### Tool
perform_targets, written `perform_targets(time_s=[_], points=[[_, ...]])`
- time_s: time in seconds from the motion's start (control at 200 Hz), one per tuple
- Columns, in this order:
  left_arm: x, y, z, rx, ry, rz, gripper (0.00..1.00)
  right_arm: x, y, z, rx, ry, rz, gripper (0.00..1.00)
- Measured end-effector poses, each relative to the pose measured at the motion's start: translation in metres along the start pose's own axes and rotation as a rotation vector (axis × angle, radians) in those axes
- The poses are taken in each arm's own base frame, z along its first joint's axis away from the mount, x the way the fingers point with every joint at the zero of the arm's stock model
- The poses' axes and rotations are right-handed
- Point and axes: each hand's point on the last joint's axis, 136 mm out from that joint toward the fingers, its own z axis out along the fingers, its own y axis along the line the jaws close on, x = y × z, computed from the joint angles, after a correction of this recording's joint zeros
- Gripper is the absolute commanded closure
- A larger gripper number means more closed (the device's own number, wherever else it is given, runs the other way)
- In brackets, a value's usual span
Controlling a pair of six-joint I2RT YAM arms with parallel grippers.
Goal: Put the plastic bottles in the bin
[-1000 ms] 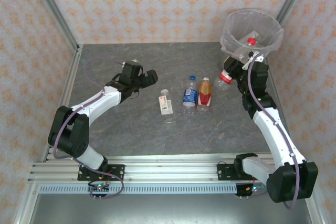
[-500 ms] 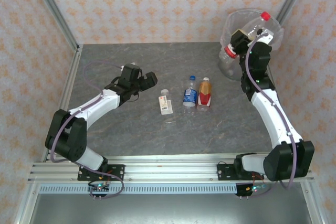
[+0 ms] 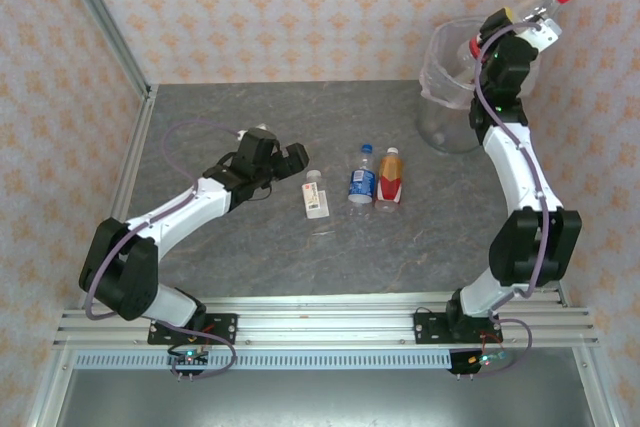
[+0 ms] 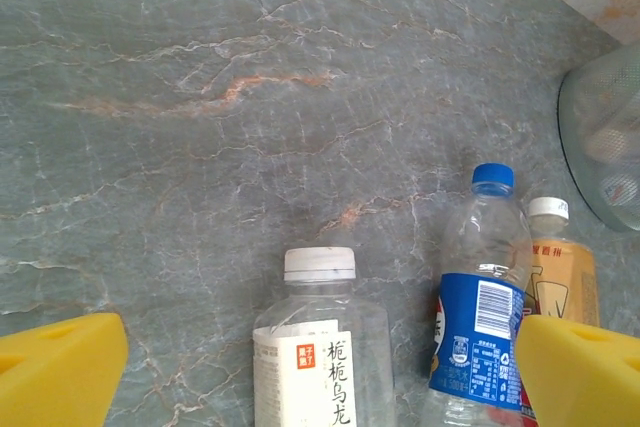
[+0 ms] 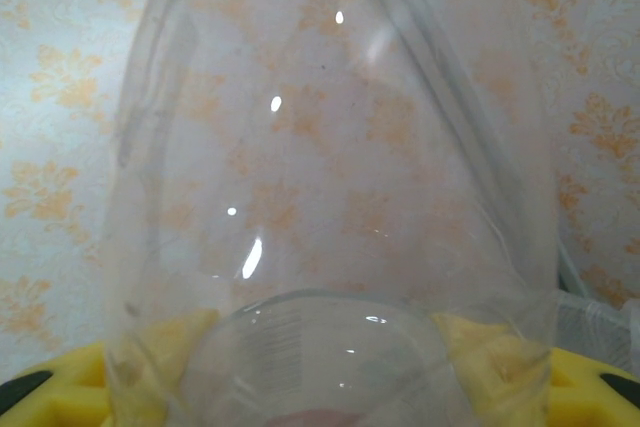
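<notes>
Now the right end effector [image 3: 522, 25] is up high in the back corner, clamped on a clear bottle [image 3: 541, 5] with a red cap, which it holds tilted above the bin [image 3: 440, 112]. By my reading, this is the drop step. I can't tell whether the bottle sits squarely over the mouth, so the next move calls for centring it there and then letting the jaws go. A second ago that bottle was down beside the bin wall; it has since climbed past the rim. Meanwhile the left end effector [image 3: 283, 159] stands wide and empty, and has slid nearer the white-capped bottle [image 4: 318, 347]. That one lies on the surface [image 3: 250, 247], with a blue-labelled bottle [image 4: 478, 322] and an orange bottle [image 4: 562, 277] just beside it, all three waiting.
</notes>
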Motion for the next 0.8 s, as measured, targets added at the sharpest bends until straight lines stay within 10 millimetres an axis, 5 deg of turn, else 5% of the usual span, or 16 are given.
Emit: perform_targets(time_s=[0.801], points=[[0.018,0.019,-0.003,-0.067,0.066,0.005,0.0,0.102,-0.013,0.094,0.175,0.33,-0.224,0.38]])
